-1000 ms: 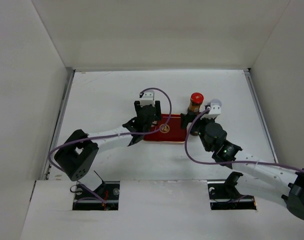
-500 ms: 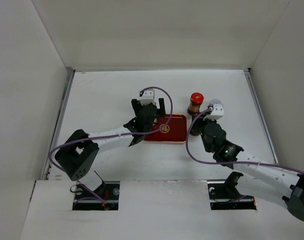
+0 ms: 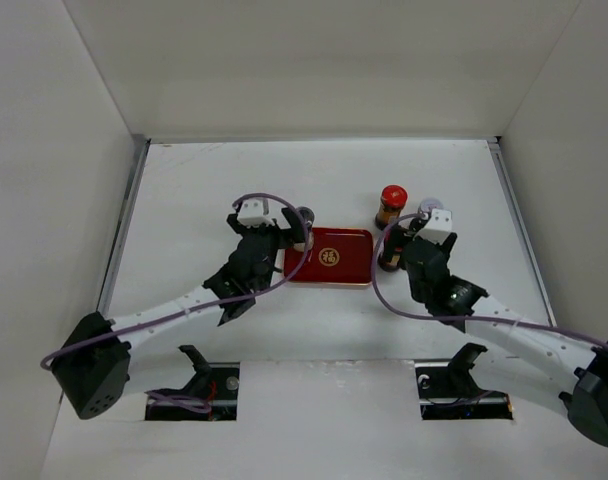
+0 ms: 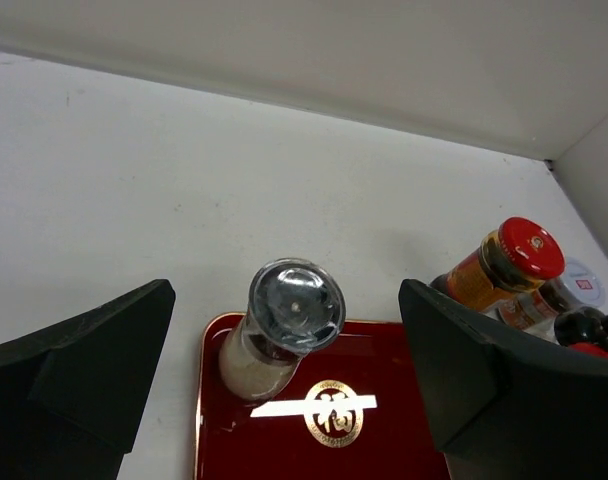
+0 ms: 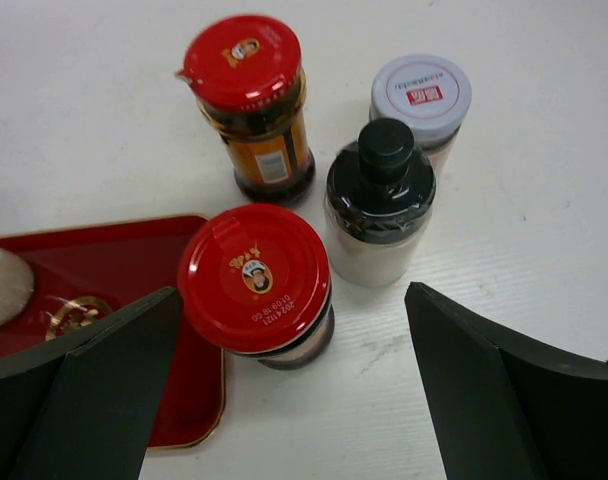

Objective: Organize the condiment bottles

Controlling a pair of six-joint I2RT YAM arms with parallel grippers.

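**White tabletop (image 3: 204,200): jar pickup pending**

Centre: red tray (image 3: 354,255). A metal-topped shaker (image 4: 289,310) stands at its 10 o'clock corner, beyond the left gripper's (image 4: 286,300) wide-open, empty jaws. The right gripper (image 5: 292,295) gapes empty above the nearer red-capped jar (image 5: 254,275), just off the tray's 3 o'clock rim. Recommend clamping below the cap, lifting straight, and clearing the black-topped shaker (image 5: 379,200) alongside.

Right gripper (image 5: 290,290): jaws spread wide, dark fingers at the lower corners. Nearest below them is a red-capped jar (image 5: 254,275), upright on the white counter (image 5: 544,200), just beside the right edge of the red tray (image 5: 134,265). Behind it stands a dark brown bottle (image 5: 269,150) with a red cap and orange label. To the right is a black-topped shaker (image 5: 379,215) with whitish contents. Close behind that is a white-lidded jar (image 5: 421,95). A whitish object (image 5: 2,285) sits on the tray, cropped at the left edge.
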